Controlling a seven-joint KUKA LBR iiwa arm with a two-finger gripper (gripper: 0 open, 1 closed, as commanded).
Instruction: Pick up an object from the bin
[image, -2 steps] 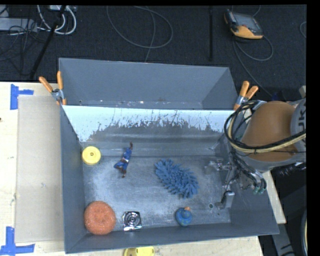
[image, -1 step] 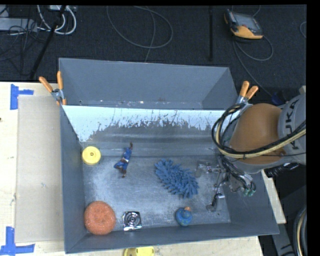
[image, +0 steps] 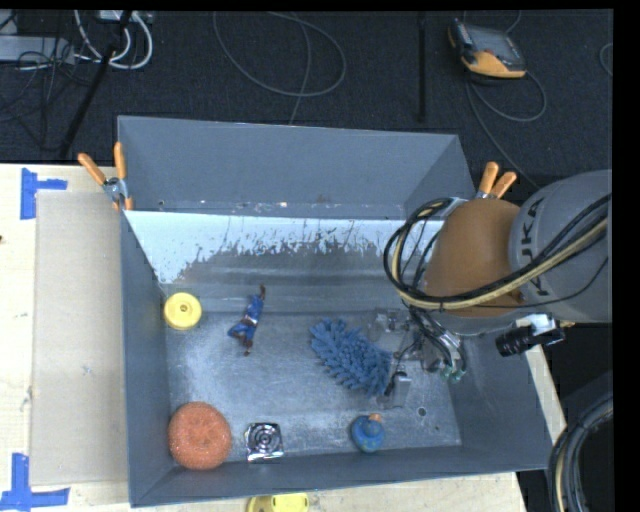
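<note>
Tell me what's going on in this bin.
The arm's gripper is low in the bin, at the right edge of a shaggy blue duster. Whether it has hold of it is unclear. A blue ball lies just below. A yellow disc, blue figure, orange scrubber and metal strainer lie further left.

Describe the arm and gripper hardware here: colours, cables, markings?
The arm has a rounded silver-grey link with dark lettering, partly cut off. An orange-brown domed cover sits at the wrist, ringed by looped black cables, one of them pale yellowish. The gripper below is small, bare grey metal with dark parts. A black stub sticks out beside it.
</note>
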